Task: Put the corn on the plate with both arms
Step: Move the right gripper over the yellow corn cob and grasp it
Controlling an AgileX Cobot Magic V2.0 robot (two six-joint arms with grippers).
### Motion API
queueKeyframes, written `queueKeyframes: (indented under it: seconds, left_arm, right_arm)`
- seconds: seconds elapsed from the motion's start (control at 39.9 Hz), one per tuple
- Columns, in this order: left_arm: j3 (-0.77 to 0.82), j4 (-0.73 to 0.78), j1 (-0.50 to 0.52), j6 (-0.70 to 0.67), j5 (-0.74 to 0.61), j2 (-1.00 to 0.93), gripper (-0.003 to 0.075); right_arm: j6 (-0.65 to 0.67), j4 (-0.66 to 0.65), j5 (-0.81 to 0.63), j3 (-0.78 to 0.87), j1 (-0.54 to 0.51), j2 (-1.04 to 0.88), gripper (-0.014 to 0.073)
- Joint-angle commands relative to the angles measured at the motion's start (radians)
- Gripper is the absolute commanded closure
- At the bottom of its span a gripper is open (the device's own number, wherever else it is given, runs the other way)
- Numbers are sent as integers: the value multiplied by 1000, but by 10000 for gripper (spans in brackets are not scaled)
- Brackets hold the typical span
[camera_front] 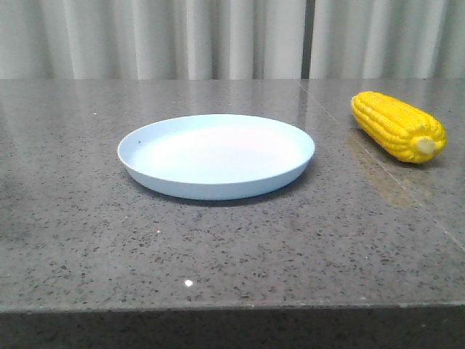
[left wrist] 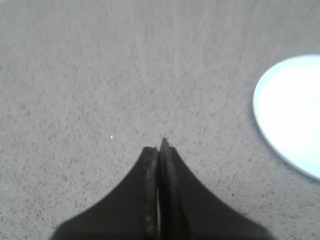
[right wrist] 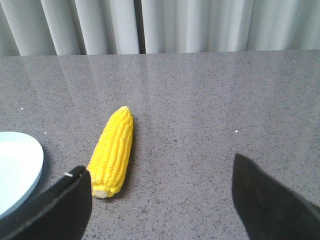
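One plate [camera_front: 138,156]: nothing in it | corn [camera_front: 396,125] beside it, on table [camera_front: 232,254]

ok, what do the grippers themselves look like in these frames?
Only the fingers show, in the wrist views. Left gripper: two matte black fingers, broad at the base and tapering to narrow tips, with faint ridging along their inner edges. Right gripper: two plain black, wedge-shaped fingers. No cables, markings or arm links are visible. The front view shows neither arm.

Speckled grey stone table [camera_front: 218,247], pale pleated curtain [camera_front: 145,36] behind.
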Motion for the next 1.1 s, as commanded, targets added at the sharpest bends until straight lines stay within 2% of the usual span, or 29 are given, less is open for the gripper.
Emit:
queueKeyframes:
  seconds: [0.0,0.33,0.6,0.88,1.08]
  left_arm:
    - [81,9,-2,-8,-167,-158,741]
    - [296,9,-2,-6,-175,-580,741]
    - [335,0,-2,-6,-185,-685,741]
    - [335,0,-2,-6,-182,-685,741]
    - [335,0,-2,-6,-182,-685,741]
  right_arm:
    - [-8,0,-73,-35,-8,15,-7]
    - [-8,0,-73,-35,-8,15,-7]
    - [-8,37,-68,-42,-8,51,-7]
    - [-8,57,-9,-204,-6,470,-7]
    - [-8,81,72,-375,66,752,-7]
